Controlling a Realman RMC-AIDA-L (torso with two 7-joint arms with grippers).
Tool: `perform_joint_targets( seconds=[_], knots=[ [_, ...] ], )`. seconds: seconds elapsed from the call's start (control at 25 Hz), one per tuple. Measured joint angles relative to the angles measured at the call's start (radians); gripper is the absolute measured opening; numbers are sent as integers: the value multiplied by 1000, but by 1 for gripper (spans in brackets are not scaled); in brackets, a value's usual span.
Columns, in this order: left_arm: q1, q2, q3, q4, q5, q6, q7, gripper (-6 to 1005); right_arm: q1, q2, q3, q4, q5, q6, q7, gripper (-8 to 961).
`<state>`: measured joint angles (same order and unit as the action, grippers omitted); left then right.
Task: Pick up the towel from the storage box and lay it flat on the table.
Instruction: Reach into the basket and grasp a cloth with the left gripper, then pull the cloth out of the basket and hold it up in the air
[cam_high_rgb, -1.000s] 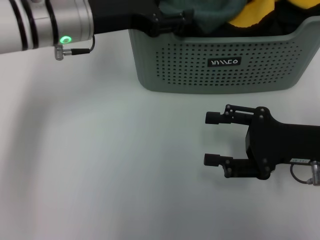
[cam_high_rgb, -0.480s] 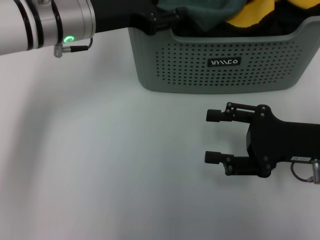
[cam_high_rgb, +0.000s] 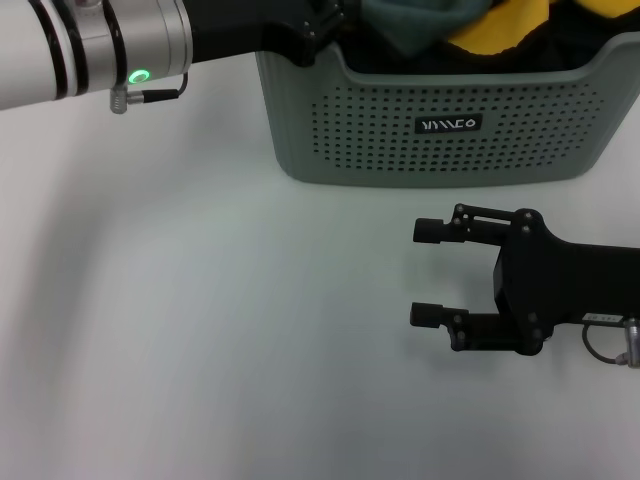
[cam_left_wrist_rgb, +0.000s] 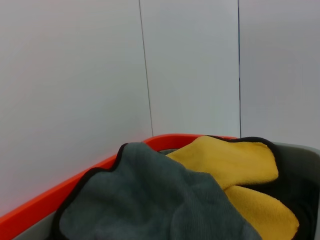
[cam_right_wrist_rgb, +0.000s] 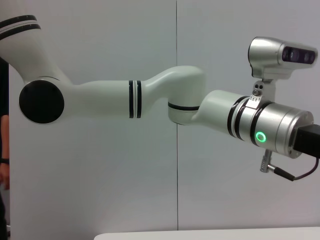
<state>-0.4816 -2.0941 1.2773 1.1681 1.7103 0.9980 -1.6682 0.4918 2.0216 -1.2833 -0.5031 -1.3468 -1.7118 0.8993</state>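
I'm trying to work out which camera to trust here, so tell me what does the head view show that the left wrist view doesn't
Only the head view shows the right gripper, open and hovering over the table in front of the storage box, the box's perforated front with its black label, and the left gripper at the box's left rim, its fingers hidden.

Only the left wrist view shows an orange-red edge beside the cloth and the panelled wall behind.

Both show the towel, bunched grey-green and yellow with black edging, still in the box.
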Motion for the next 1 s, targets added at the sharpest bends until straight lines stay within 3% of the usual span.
perform_joint_targets(
  seconds=[0.16,0.36,0.48,0.56,0.76,0.84,1.0],
  knots=[
    [0,0,0,-2,-1,-1,0,114,-4,0,1,0,0,-1,0,704],
    [8,0,-2,-3,-33,3,5,75,-6,0,1,0,0,-4,0,702],
    [31,2,-9,-6,-135,13,52,51,-9,1,5,0,0,-7,-1,702],
    [75,3,-27,-7,-290,57,147,36,-10,1,6,0,0,-7,-1,701],
    [167,4,-133,-32,-598,344,296,28,-18,2,9,0,11,-8,-21,700],
    [190,5,-201,-66,-704,530,318,28,-21,2,9,0,18,-8,-35,699],
    [217,4,-261,-118,-843,774,334,29,-23,2,8,1,79,-8,-65,698]
  ],
)
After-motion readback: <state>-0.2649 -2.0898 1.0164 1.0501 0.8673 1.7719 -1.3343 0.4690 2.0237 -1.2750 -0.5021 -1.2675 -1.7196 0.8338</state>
